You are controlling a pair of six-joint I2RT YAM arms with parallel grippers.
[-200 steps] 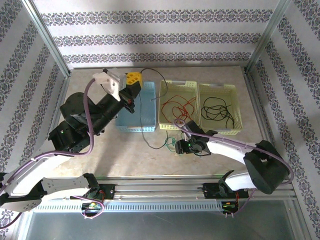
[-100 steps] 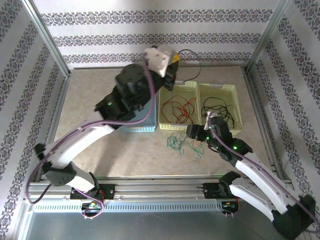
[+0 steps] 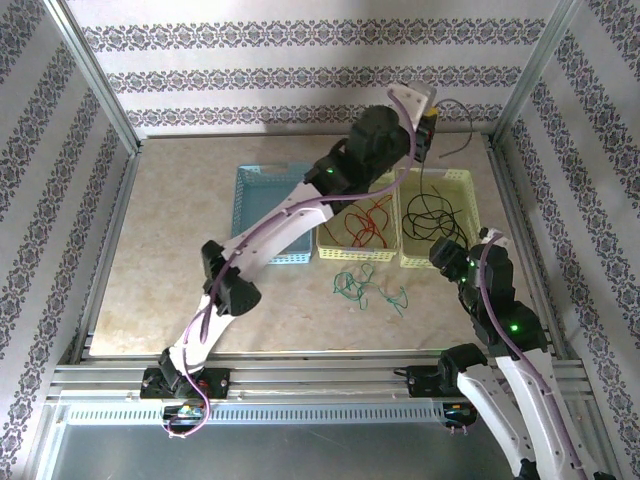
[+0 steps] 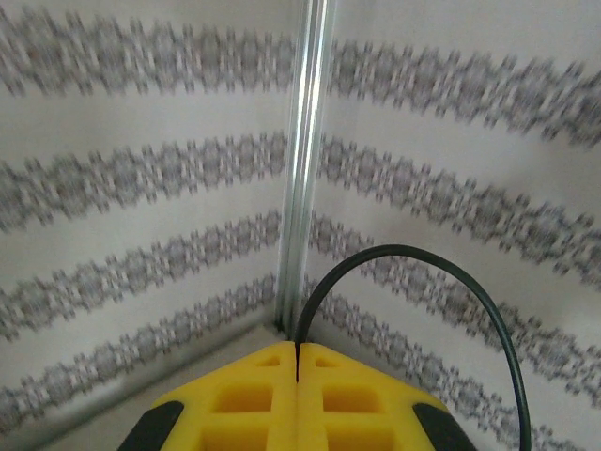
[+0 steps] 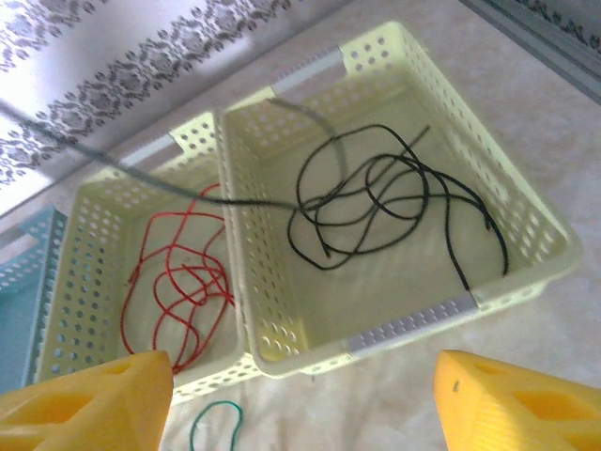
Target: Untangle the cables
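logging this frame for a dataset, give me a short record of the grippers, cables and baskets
left gripper: shut on a thin black cable, high over the right pale yellow perforated plastic basket, cable trailing into it
right gripper: open, holding nothing, at that basket's near side
loose black coil: inside the right basket
thin red cable: in the middle pale yellow perforated basket
thin green cable: on the beige table, in front of the baskets
light blue plastic basket: left of both yellow ones
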